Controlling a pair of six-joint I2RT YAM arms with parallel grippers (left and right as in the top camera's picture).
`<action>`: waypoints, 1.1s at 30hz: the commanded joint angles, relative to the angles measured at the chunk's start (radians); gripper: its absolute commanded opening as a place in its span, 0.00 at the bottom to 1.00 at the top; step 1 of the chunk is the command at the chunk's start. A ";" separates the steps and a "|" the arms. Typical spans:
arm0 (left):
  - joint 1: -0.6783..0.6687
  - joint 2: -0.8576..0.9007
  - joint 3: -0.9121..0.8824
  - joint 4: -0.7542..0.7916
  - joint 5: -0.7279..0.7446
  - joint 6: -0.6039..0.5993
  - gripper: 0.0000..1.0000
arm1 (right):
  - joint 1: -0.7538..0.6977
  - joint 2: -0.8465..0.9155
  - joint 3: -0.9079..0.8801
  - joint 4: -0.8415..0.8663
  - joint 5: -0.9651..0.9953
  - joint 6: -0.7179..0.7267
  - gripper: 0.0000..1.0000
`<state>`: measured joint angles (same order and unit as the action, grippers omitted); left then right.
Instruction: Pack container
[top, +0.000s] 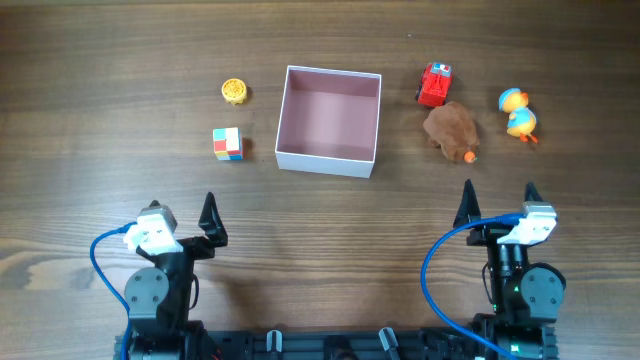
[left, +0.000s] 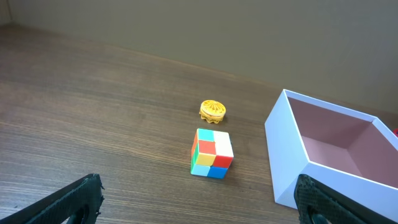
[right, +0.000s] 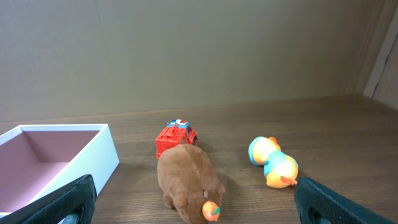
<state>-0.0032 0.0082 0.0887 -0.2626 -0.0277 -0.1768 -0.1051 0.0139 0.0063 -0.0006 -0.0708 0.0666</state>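
White square open-topped box with pink interior (top: 326, 158) sits upper centre of the overhead frame on the wooden table (top: 330, 230). Left gripper (top: 182, 218) lower left, right gripper (top: 498, 205) lower right. Both spread wide, well apart from it.

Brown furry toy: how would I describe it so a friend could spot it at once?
Find the white box with the pink inside, mid-table; three toys lie to its right. The brown toy sits next to the red truck, left of the duck. It alone is soft, fuzzy and plain brown.
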 joint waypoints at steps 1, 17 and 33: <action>0.008 -0.005 -0.008 0.002 0.009 0.013 1.00 | 0.007 -0.003 -0.001 0.003 -0.009 0.014 1.00; 0.008 -0.005 -0.008 0.003 0.009 0.013 1.00 | 0.007 -0.003 -0.001 0.020 -0.010 0.016 1.00; 0.008 0.211 0.271 -0.036 0.113 -0.097 1.00 | 0.007 0.613 0.473 -0.239 -0.281 0.193 1.00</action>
<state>-0.0032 0.1062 0.2195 -0.2817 0.0517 -0.2493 -0.1051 0.4774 0.3008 -0.1421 -0.2878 0.2893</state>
